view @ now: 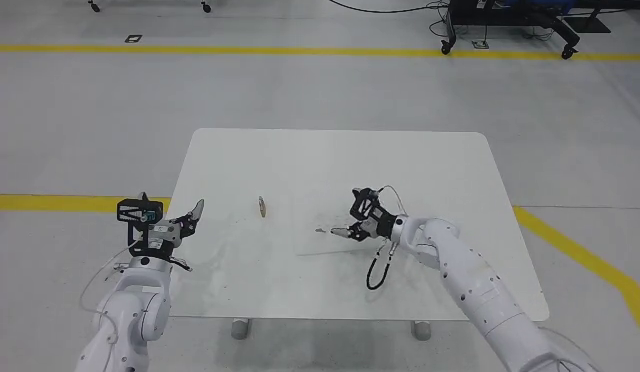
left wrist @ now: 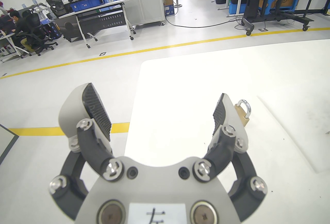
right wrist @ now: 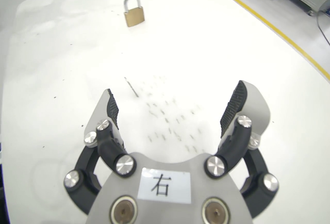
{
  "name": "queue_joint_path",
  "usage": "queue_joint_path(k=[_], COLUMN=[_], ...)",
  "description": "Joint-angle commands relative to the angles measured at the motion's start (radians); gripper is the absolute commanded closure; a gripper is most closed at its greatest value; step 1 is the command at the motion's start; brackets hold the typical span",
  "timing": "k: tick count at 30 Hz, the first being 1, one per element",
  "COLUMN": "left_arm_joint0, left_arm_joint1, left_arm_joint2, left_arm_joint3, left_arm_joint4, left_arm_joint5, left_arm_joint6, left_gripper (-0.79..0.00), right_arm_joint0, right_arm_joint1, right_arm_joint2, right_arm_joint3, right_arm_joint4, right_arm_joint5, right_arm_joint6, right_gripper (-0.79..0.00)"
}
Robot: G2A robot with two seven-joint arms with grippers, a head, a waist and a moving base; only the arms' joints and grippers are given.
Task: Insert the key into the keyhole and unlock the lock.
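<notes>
- We see the brass padlock point(view: 261, 206) on the white table point(view: 400, 162), silver shackle point(right wrist: 132, 0) closed, between the two grippers and nearer the left one.
- The left gripper point(view: 190, 220) hangs at the table's left edge, fingers spread wide and holding nothing. In its wrist view the padlock point(left wrist: 243, 112) sits just past one fingertip.
- The right gripper point(view: 345, 232) is low over the table's middle, also spread and empty, with the padlock point(right wrist: 134, 16) well ahead of it.
- A thin dark sliver point(right wrist: 131, 87) lies just ahead of the right fingers — we cannot tell whether it is the key.
</notes>
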Motion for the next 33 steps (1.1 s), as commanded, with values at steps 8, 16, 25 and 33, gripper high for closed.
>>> queue_joint_path(k=[8,16,25,33], left_arm_joint0=[0.000,0.000,0.000,0.000], left_arm_joint1=[0.000,0.000,0.000,0.000], left_arm_joint2=[0.000,0.000,0.000,0.000], left_arm_joint3=[0.000,0.000,0.000,0.000], left_arm_joint4=[0.000,0.000,0.000,0.000], left_arm_joint5=[0.000,0.000,0.000,0.000], left_arm_joint6=[0.000,0.000,0.000,0.000], left_gripper=[-0.785,-0.785,-0.785,-0.785], right_arm_joint0=[0.114,0.204,0.275,0.303], right_arm_joint1=[-0.011,-0.052,-0.093,-0.114], right_arm_joint2=[-0.116,-0.205,-0.279,-0.328], right_arm_joint3=[0.148,0.255,0.352,0.396], right_arm_joint4=[-0.203,-0.214,-0.212,-0.239], right_arm_joint5=[-0.155,-0.136,-0.158,-0.167], right_arm_joint6=[-0.223,-0.216,-0.236,-0.270], right_gripper=[-0.705,-0.579,-0.348,0.000])
